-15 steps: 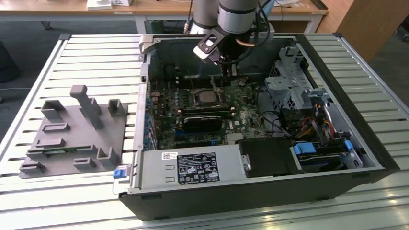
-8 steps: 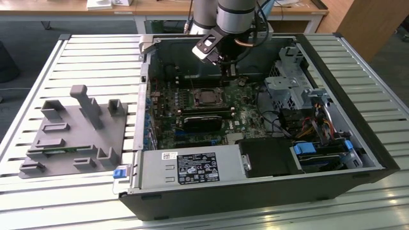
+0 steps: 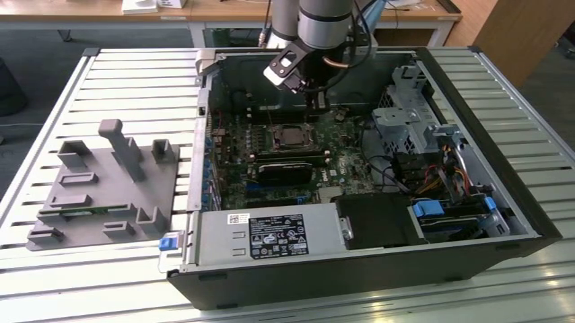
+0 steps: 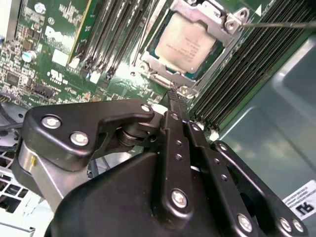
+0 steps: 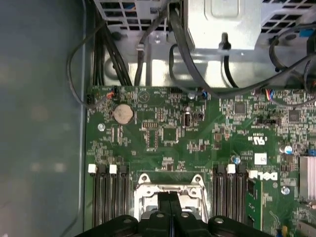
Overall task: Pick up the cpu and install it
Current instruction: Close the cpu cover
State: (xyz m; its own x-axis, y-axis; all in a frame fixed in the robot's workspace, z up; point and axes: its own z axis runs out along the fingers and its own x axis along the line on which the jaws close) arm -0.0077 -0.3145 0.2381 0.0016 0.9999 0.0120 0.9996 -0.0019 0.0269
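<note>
1. This was a robotics lab or workshop: an open black desktop computer case (image 3: pixel 359 276) lay on a slotted silvery metal bench (image 3: pixel 134 74).
2. Pale wooden desks (image 3: pixel 233 10) stood beyond it, over grey flooring (image 3: pixel 117 37).

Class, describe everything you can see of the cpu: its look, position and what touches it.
The cpu is a thin, flat square chip with a dull silvery-grey metal top bearing faint print. It lies level in the socket of the motherboard, with the bright metal frame lapping its edges. The gripper, shut and empty, hangs near the socket, not touching the chip.
</note>
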